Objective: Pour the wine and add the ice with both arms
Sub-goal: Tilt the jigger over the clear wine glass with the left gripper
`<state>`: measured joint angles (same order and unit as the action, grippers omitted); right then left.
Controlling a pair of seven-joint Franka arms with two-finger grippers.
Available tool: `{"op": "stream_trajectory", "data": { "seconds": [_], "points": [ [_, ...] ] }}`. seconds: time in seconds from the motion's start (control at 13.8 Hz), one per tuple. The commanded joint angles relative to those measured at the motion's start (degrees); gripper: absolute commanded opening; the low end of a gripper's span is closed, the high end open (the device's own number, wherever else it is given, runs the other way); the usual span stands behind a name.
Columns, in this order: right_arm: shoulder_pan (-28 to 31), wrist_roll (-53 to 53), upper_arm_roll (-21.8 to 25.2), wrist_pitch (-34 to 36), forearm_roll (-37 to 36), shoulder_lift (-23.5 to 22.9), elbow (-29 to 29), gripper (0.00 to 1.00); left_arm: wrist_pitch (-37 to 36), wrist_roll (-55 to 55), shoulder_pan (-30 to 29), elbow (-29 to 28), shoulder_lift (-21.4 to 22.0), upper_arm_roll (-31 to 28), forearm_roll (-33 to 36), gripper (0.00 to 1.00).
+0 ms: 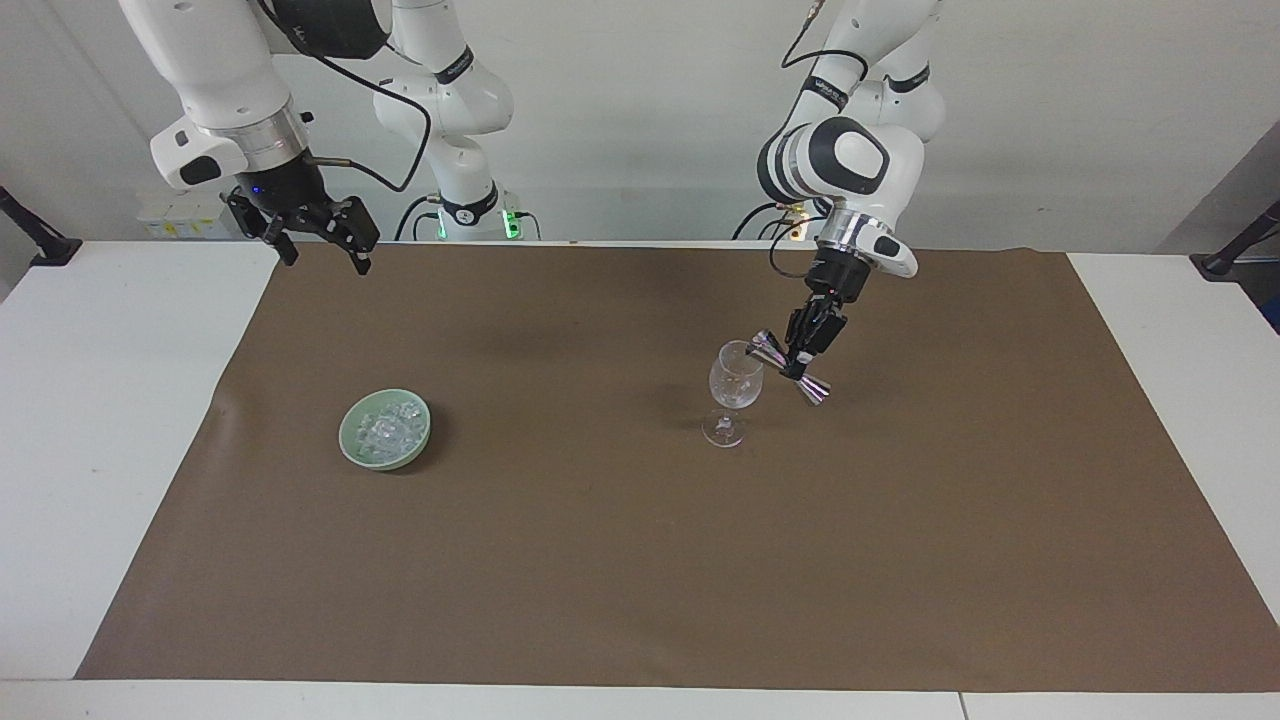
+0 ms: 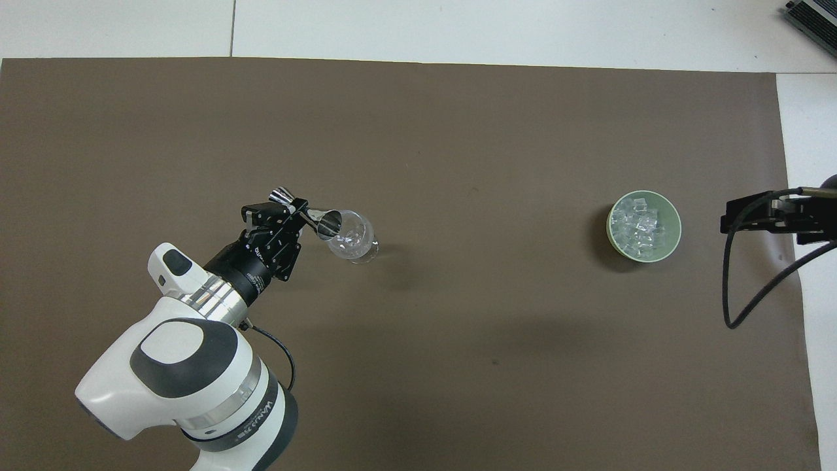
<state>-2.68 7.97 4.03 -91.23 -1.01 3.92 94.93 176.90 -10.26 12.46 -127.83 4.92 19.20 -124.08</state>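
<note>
Two end effectors: left (image 1: pixel 797 358) grips tilted jigger (image 1: pixel 789 367); right (image 1: pixel 318 247) waits open.

Robotics lab: two bench-mounted arms (image 1: pixel 840 150)

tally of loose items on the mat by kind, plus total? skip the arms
Clear stemmed wine glass: 1
Silver double-ended metal jigger, tilted over the glass in the left gripper: 1
Pale green round bowl: 1
Heap of small clear ice cubes in the bowl: 1; cubes too many to count
Total: 4
</note>
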Motion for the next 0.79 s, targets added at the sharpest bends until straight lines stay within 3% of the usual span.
{"op": "stream_trajectory", "data": {
  "seconds": [0.0,0.72],
  "points": [
    [0.4,-1.7,-0.3,0.3,0.5,1.1,1.1,1.0,2.8,-1.2,1.0,1.5,-0.3,-0.2,0.4,0.0],
    [0.4,-1.7,-0.3,0.3,0.5,1.1,1.1,1.0,5.5,-3.4,1.3,3.2,-0.9,0.8,2.3,0.0]
  ]
}}
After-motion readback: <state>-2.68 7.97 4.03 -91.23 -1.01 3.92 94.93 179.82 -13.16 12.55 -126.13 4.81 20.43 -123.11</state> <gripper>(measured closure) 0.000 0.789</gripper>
